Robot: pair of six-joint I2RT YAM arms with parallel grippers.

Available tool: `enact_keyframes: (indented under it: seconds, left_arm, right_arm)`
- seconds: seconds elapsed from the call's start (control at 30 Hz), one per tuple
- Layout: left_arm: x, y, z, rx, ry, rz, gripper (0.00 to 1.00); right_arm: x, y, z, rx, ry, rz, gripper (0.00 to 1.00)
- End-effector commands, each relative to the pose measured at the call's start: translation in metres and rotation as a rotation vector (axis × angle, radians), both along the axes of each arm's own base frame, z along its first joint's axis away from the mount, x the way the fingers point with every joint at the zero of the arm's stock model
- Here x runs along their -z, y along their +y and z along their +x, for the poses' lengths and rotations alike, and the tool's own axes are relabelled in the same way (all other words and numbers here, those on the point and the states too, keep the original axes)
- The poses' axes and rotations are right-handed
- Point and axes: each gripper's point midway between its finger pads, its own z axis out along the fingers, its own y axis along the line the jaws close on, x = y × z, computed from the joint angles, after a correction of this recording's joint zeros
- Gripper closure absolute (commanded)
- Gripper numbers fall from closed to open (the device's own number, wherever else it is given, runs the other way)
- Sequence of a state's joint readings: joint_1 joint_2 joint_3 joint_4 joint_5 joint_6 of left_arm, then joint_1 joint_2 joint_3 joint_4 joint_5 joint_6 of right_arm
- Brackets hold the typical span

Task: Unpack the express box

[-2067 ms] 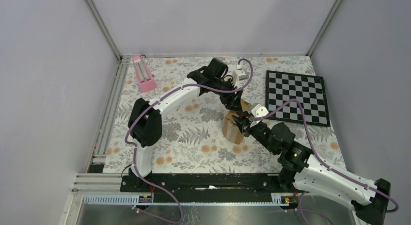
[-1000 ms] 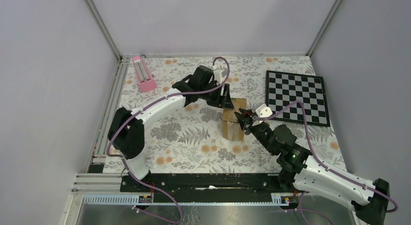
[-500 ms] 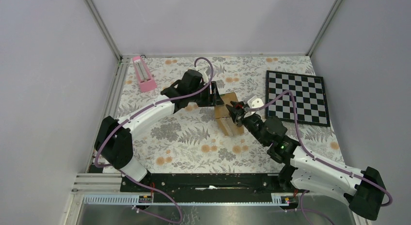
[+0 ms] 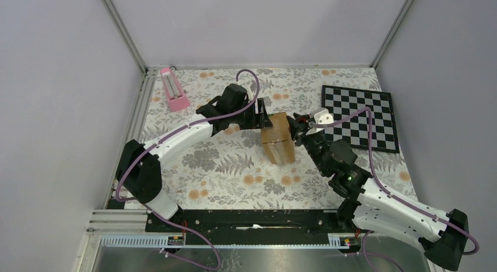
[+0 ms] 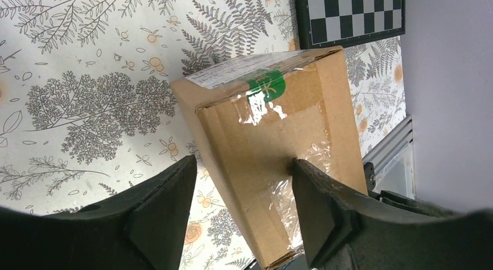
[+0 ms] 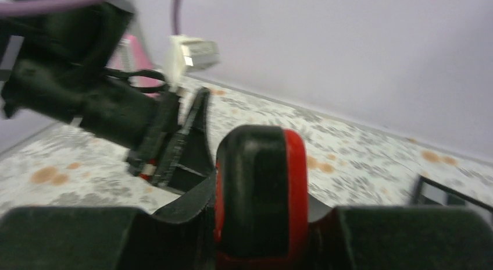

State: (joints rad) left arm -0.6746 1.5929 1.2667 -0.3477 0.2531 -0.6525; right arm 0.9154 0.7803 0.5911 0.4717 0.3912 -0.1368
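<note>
The express box (image 4: 278,140), a brown carton with clear tape, a green sticker and a white label, stands mid-mat. In the left wrist view the box (image 5: 273,136) lies between my fingers. My left gripper (image 4: 262,116) is open at the box's far left edge. Its right finger (image 5: 325,212) touches the taped face and its left finger (image 5: 157,217) stands off the box's side. My right gripper (image 4: 299,126) is just right of the box, shut on a black-and-red tool (image 6: 261,171). The left arm shows at the upper left of the right wrist view.
A black-and-white chessboard (image 4: 358,116) lies at the back right, close behind the right arm. A pink metronome-like object (image 4: 173,89) stands at the back left. Grey walls close in the floral mat on three sides.
My left arm moved a little to the left and its gripper turned. My right gripper moved with the tool from the box's top to its right side. The box shifted and turned a little.
</note>
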Motion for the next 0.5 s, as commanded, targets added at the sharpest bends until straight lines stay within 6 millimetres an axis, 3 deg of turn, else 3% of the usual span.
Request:
enact_keyframes:
  seconds: [0.0, 0.23, 0.47]
  left_arm:
    - [0.014, 0.007, 0.001, -0.009, 0.012, 0.089, 0.34]
    - [-0.003, -0.008, 0.003, 0.048, -0.026, 0.06, 0.28]
    - [-0.021, -0.018, 0.002, 0.088, -0.062, 0.032, 0.24]
  right_arm:
    - [-0.002, -0.054, 0.025, 0.326, 0.034, -0.021, 1.0]
    - [0.049, -0.064, 0.058, 0.365, 0.135, 0.008, 1.0]
    - [0.058, -0.031, 0.078, 0.194, 0.127, 0.024, 1.0]
